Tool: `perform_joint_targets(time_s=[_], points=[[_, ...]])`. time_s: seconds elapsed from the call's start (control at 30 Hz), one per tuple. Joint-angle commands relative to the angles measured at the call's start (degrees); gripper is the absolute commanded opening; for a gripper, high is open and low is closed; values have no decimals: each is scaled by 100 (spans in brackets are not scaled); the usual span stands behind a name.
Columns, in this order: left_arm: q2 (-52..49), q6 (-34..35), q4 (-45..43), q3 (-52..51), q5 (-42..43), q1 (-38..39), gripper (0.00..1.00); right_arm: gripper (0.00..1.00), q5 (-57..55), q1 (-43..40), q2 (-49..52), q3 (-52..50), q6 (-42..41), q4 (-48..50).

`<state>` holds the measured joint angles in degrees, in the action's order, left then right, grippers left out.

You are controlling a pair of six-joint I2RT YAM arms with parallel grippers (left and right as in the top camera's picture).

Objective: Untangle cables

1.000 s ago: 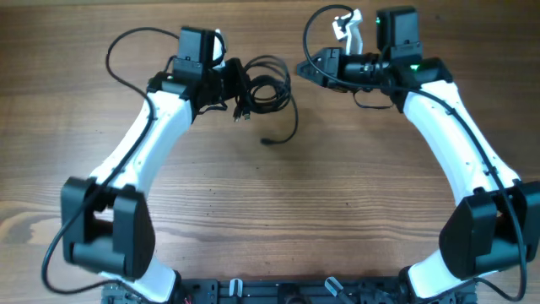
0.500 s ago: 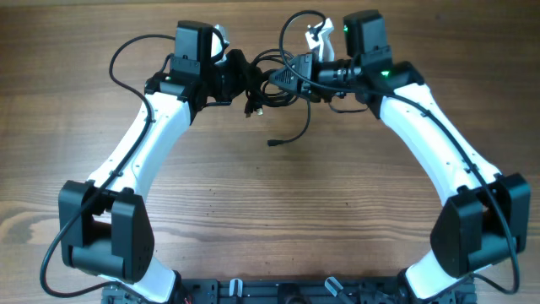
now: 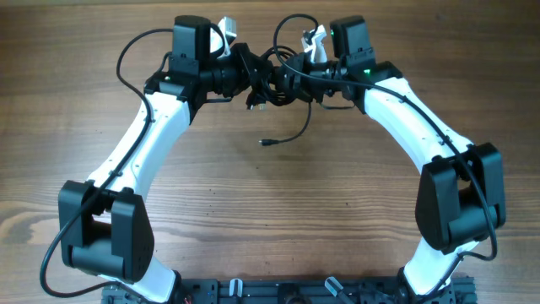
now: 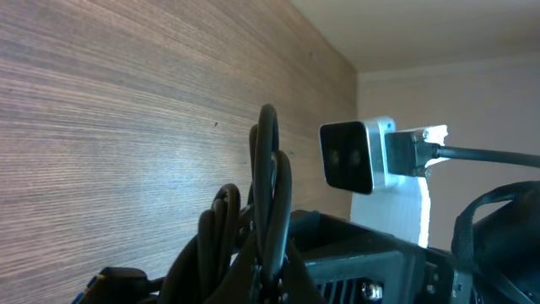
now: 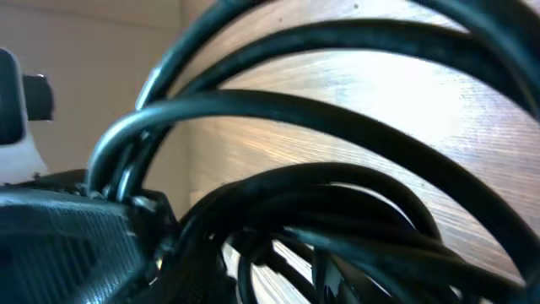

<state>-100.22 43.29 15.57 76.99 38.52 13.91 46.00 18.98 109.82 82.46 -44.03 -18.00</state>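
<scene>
Two arms: both are bending inward, wrists meeting over the far side of the brown wooden table.
Left gripper: is pinching tight on the thin black cable bundle.
Right gripper: is pushing into the same bundle; whether its claw is apart or together cannot be told.
Bundle: is sitting between both grippers, with one plug end trailing toward the robot.

Looks to me like a robotics lab or test bench, not a home rm. What shows it: two white-and-black robot arms, left arm and right arm, stand at a black mounting rail on the near edge of a wood-grain table. The right arm has a green status light. My left wrist view shows a small boxy cam w/ a cord plugged in, and a plain pale wall behind the table. The work item is a bundle of black cables.
</scene>
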Motion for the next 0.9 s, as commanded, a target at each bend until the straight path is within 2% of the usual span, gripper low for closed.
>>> perform_joint_targets(time_s=[0.0,0.1,0.23,0.33,0.5,0.53,0.57,0.67,0.77,0.87], points=[[57,98,-55,26,308,11,4,41,-46,31,109,116,-372,297],[57,310,-72,26,374,11,4,40,-52,37,109,116,-468,487],[59,490,-267,26,870,11,4,40,-96,57,205,116,-568,566],[57,756,-407,26,1078,20,4,44,-44,59,254,116,-634,787],[57,1025,-525,26,1185,96,4,45,55,179,260,116,-732,1108],[59,1067,-634,26,1250,98,4,35,66,221,284,116,-688,1086],[59,1132,-789,26,1353,98,4,20,59,249,302,116,-638,949],[59,1145,-1069,26,1523,33,4,4,37,221,317,111,-271,555],[57,1058,-1005,26,1438,-208,4,4,85,28,308,111,63,238],[57,730,-527,26,933,-437,4,4,367,-236,203,111,289,214]])
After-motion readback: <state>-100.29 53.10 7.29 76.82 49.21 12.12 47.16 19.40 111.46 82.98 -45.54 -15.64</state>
